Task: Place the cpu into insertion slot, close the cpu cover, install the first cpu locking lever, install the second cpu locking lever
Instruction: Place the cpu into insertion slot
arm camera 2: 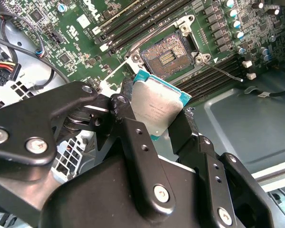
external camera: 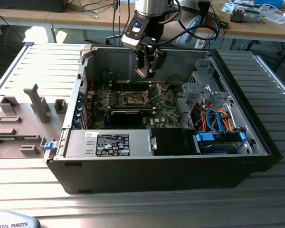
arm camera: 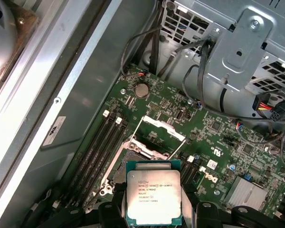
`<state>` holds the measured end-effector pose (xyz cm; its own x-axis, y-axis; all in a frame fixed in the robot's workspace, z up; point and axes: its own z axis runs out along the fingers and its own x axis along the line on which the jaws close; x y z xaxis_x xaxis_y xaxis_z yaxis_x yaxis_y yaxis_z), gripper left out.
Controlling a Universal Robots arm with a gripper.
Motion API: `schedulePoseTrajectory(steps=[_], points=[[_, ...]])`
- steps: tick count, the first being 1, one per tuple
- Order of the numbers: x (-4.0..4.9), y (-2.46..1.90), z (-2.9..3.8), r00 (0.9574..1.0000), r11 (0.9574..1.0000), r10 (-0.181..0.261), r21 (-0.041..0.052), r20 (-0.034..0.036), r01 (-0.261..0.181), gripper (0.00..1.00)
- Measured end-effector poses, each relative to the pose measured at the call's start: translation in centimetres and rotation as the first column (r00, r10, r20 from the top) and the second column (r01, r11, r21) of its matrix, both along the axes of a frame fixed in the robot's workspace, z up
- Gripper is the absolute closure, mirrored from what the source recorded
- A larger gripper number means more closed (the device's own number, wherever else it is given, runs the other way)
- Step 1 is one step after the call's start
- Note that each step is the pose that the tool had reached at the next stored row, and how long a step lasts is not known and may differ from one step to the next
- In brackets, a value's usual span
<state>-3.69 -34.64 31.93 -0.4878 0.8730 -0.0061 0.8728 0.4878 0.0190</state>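
Note:
My gripper [external camera: 145, 71] hangs inside the open computer case, above the motherboard, and is shut on the cpu [arm camera 2: 159, 109]. The chip sits edge-on between the two black fingers [arm camera 2: 133, 128], its silver-grey lid facing the cameras in both wrist views, cpu [arm camera: 153, 197]. Below it the insertion slot [arm camera 2: 167, 57] lies open with its gold contacts bare; there is a clear gap between chip and slot. The cpu cover [arm camera: 160, 129] stands swung up at the slot's far edge. One thin locking lever [arm camera 2: 225, 71] sticks out sideways, unlatched.
Memory slots [arm camera 2: 133, 21] flank the socket. A metal drive cage [arm camera: 242, 52] with cable bundles stands close by. The power supply [external camera: 111, 143] and blue drive bay [external camera: 218, 140] fill the case's front. A grey fixture plate [external camera: 19, 123] lies at the exterior view's left.

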Motion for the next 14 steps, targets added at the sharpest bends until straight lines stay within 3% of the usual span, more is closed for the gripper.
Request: schedulePoseTrajectory(steps=[14], points=[[0.0, 0.0, 0.0, 0.9999, 0.9999, -0.012, -0.0003, 0.0, 0.012, 0.46]])
